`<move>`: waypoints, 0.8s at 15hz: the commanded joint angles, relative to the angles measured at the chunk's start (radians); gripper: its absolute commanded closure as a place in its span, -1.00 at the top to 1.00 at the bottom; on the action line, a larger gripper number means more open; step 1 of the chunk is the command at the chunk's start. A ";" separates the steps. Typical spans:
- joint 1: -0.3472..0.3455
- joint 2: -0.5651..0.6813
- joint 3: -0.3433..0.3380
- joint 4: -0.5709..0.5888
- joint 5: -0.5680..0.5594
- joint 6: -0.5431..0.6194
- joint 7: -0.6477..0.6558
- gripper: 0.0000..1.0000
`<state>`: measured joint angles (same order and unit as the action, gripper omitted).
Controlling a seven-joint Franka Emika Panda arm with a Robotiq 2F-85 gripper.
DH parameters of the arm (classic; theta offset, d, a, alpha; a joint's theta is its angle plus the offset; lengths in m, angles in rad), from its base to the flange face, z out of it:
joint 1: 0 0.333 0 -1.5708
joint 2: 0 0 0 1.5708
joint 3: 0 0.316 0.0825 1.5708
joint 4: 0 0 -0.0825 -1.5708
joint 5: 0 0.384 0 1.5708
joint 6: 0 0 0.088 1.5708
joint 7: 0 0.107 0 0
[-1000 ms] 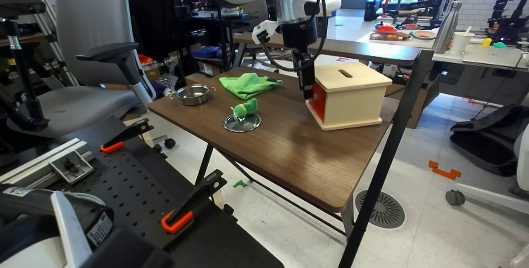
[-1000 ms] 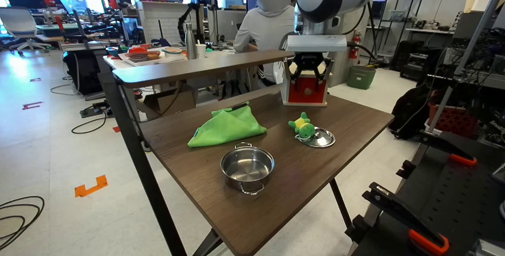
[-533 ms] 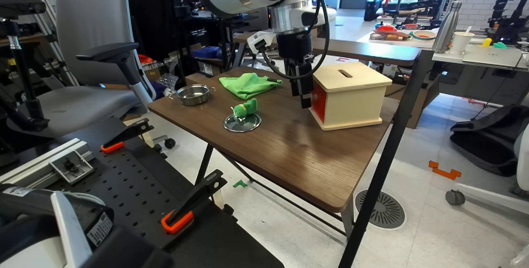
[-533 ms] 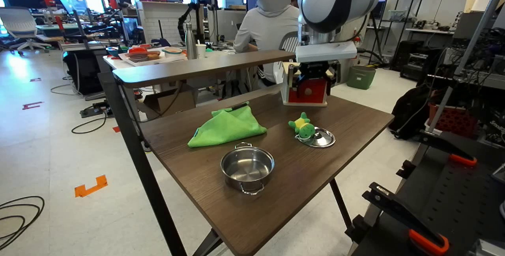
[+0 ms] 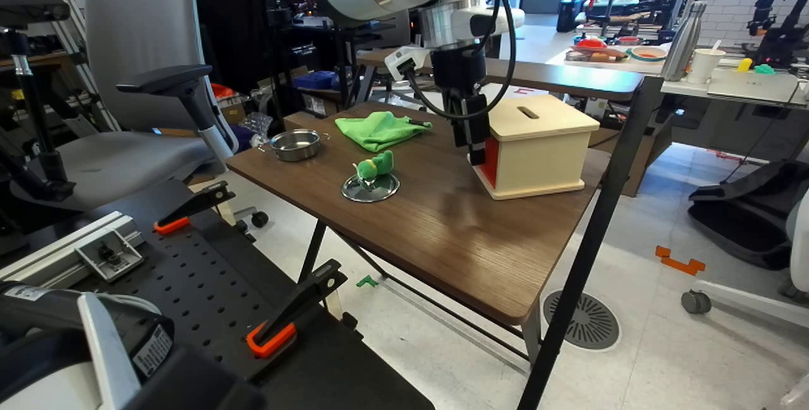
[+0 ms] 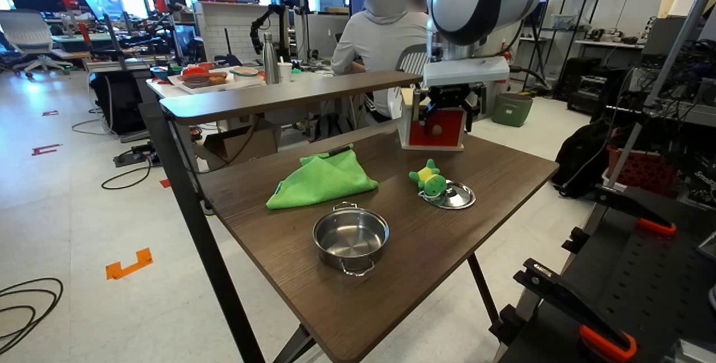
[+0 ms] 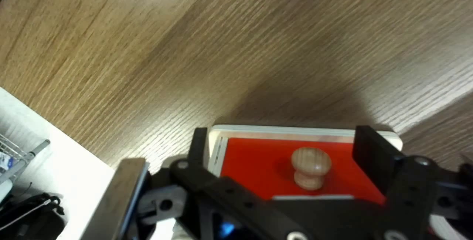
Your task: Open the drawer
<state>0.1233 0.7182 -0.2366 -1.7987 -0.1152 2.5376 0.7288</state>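
Note:
The light-wood box with a dark slot in its top stands at the table's far end; it also shows in an exterior view. The drawer's red front sits inside the box frame, shut; it shows in an exterior view and the wrist view. Its round wooden knob stands between my open fingers, nearer the right one, untouched. My gripper is open and empty, fingers pointing down in front of the drawer, in both exterior views. The gripper body hides part of the front.
On the brown table lie a green cloth, a steel pot, and a green-and-yellow plush toy on a metal lid. A raised shelf runs along one long side of the table.
My gripper first moved down and away from the drawer front and tilted, then moved back toward it over the last half second. It opened wider. The box and drawer have not moved.

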 commanded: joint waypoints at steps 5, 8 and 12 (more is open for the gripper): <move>0.049 0.044 -0.043 0.031 -0.014 0.129 0.070 -0.25; 0.066 0.055 -0.061 0.027 -0.011 0.162 0.083 -0.68; 0.057 0.033 -0.047 0.000 -0.001 0.130 0.051 -0.86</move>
<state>0.1737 0.7469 -0.2812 -1.7920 -0.1152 2.6538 0.7858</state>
